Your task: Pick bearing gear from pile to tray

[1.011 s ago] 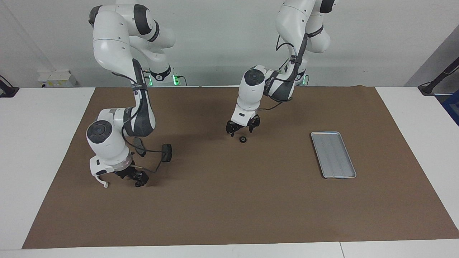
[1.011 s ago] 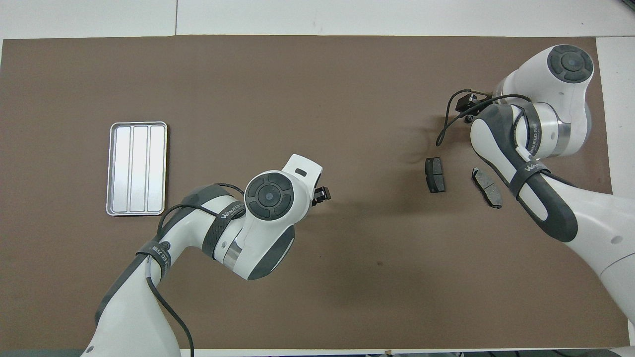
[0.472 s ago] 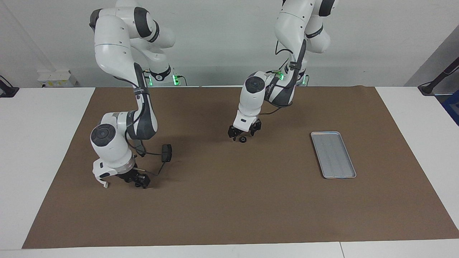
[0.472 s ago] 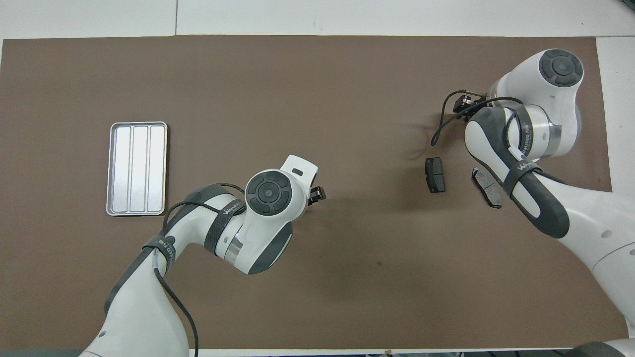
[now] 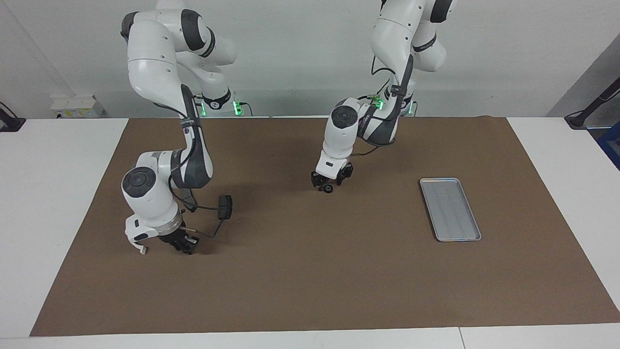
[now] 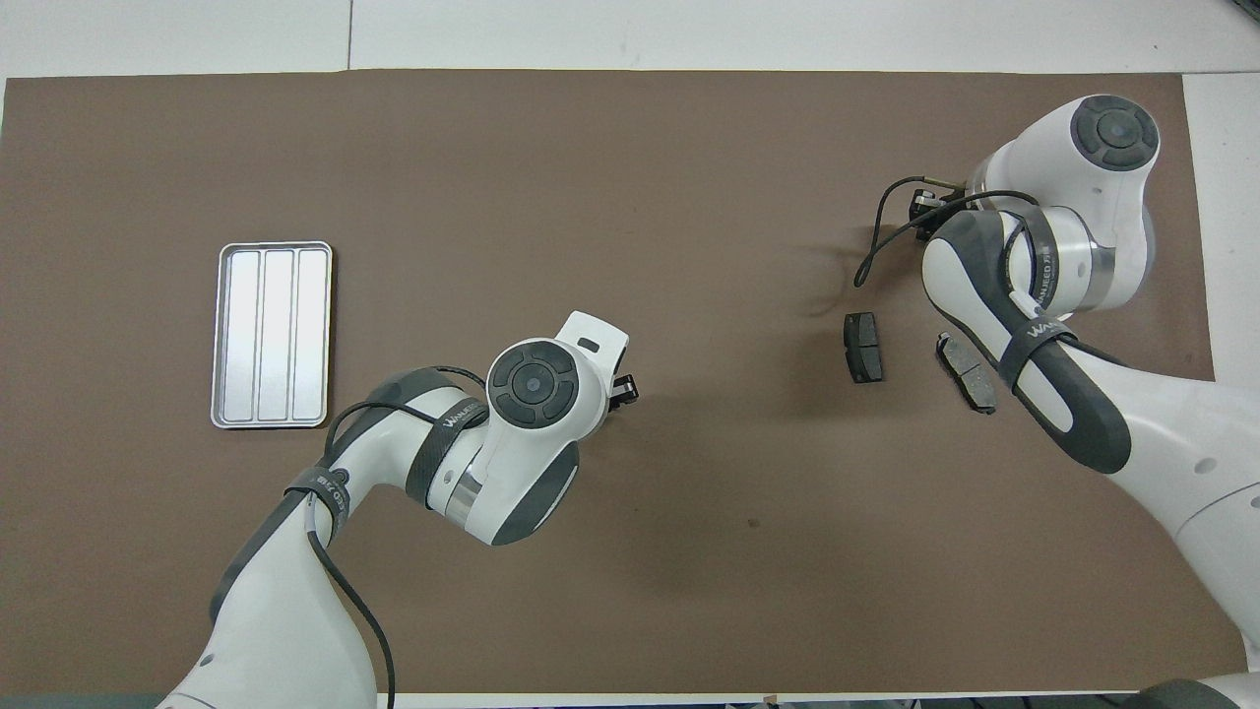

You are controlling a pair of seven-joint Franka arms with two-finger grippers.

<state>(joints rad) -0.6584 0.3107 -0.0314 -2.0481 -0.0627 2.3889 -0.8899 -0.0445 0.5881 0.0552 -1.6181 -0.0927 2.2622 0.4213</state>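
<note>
Step in hand looks like the grasp. Left gripper (image 5: 330, 182) sits low over the mat mid-table, right on a small black round part (image 5: 328, 188), probably the bearing gear. Fingers straddle it or sit just beside it; they are not closed or gripping yet; can't tell if they are starting to close. From overhead the wrist hides the part, only a finger (image 6: 624, 389) pokes out.

Right gripper (image 5: 186, 246) is down at the mat toward the right arm's end of the table, among the scattered parts. Grip state there: can't tell. Two dark brake pads (image 6: 863, 347) lie nearer the robots than that gripper.

Tray (image 5: 450, 209) is bare, toward the left arm's end, well apart from the round part.

Next move, as a judgement: confirm the pinch on the round part, lift clear, carry over the tray, lower and release inside the rim. Small part, slip risk on lift.
</note>
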